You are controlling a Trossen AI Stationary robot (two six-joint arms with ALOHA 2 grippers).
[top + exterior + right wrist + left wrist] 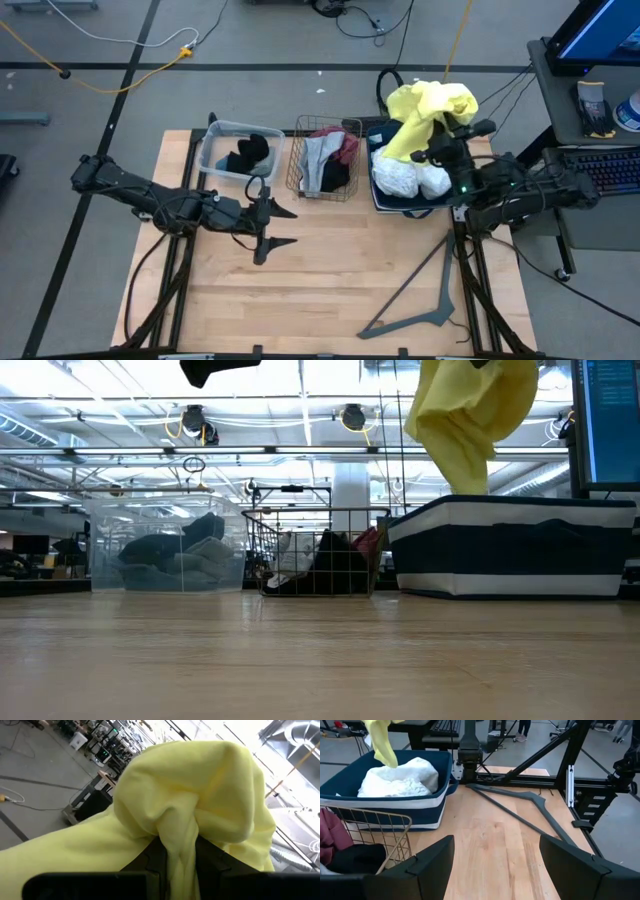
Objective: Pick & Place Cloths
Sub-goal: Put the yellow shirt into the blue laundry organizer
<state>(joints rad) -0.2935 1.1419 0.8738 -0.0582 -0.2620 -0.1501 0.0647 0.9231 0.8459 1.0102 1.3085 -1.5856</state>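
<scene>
Pale wooden tabletop (320, 660) runs back to a clear bin (165, 550), a wire basket (315, 552) and a navy-and-white tub (510, 545), with bright ceiling lights and pipework in the room behind. High over the tub, the right gripper (440, 128) pinches the yellow cloth (425, 112); a white cloth (410, 178) lies inside it. At mid-table the left gripper (272, 226) hangs spread and empty. Near the front edge lies a grey hanger (415, 300).

Right gripper (441, 150) raised, seemingly clamped; left gripper (283, 226) spread.
</scene>
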